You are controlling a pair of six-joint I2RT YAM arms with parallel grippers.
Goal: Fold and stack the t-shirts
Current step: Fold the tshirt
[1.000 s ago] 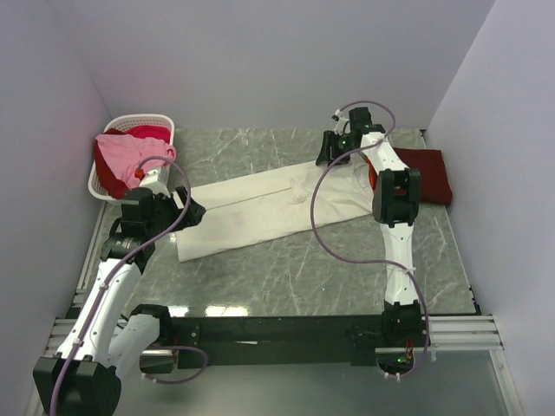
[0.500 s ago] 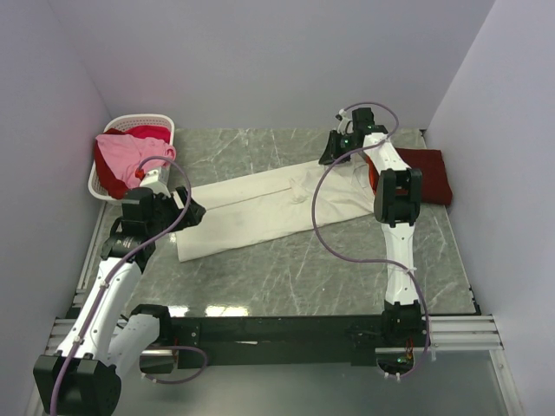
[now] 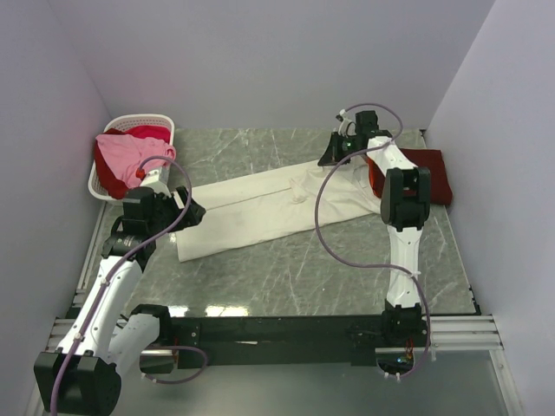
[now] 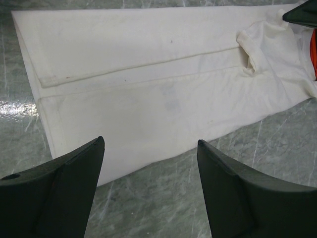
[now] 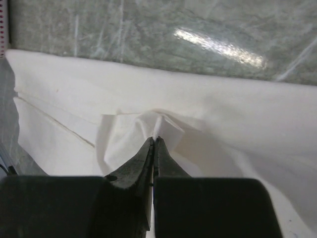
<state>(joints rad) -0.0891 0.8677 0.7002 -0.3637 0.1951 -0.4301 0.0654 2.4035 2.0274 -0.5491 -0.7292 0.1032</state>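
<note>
Mid-fold: R gripper (image 5: pixel 154 141) was pinched shut on white shirt (image 3: pixel 251 208), L gripper (image 4: pixel 150 144) hung open; next prob. needed lifting edge over.

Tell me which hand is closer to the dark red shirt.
Right. The right hand pinches the cream shirt near the dark red shirt; the left hand hovers open at the cream shirt's opposite end.

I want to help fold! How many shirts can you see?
4: a cream-white shirt spread mid-table, a dark red shirt far right, a pink shirt and red shirt in the basket; more may hide underneath.
</note>
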